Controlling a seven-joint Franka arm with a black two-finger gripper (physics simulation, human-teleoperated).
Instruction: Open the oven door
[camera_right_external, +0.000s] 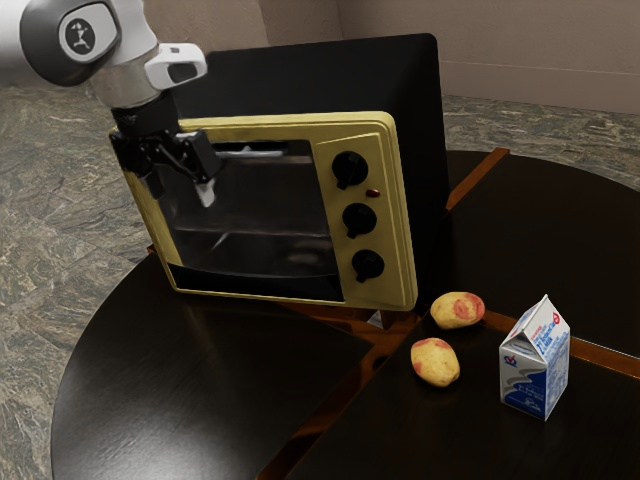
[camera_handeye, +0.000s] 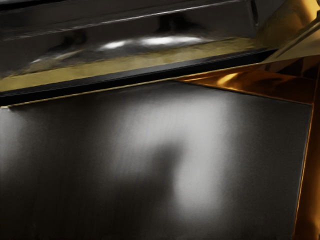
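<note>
Oven door (camera_right_external: 270, 215): your target sits in the front of the toaster oven (camera_right_external: 412, 95), a broad dark glass pane, upright and shut by the look of it. A slim silvery bar handle (camera_right_external: 255, 153) runs along its top. Yellow-gold metal frame (camera_right_external: 385, 140), rounded corners; matte black casing behind. Three round black knobs (camera_right_external: 350, 169) stacked on the exterior view's right of the glass.

Table (camera_right_external: 190, 390): dark, softly glossy, faint grain, curved rim, glossy orange-brown inlay strips (camera_right_external: 330, 411). Two potatoes (camera_right_external: 457, 309) (camera_right_external: 435, 362), oval, yellow skin with reddish patches; milk carton (camera_right_external: 535, 372), gable-topped, white and blue. Mottled grey floor (camera_right_external: 60, 190) beyond.

Edges: your gripper (camera_right_external: 180, 190) is angled downward before the glass's upper corner on the exterior view's left, its fingers standing apart with nothing between them. The handle's near end lies just beside it; you can't tell contact from here. In the wrist view you look down past the oven's gold-and-black lower edge onto sheeny tabletop, with an inlay strip starting at that edge.

Room: bare tabletop runs from the door's foot toward the rounded rim, giving you space in front of the glass. Potatoes and carton stand off to the exterior view's right, past the knob side
</note>
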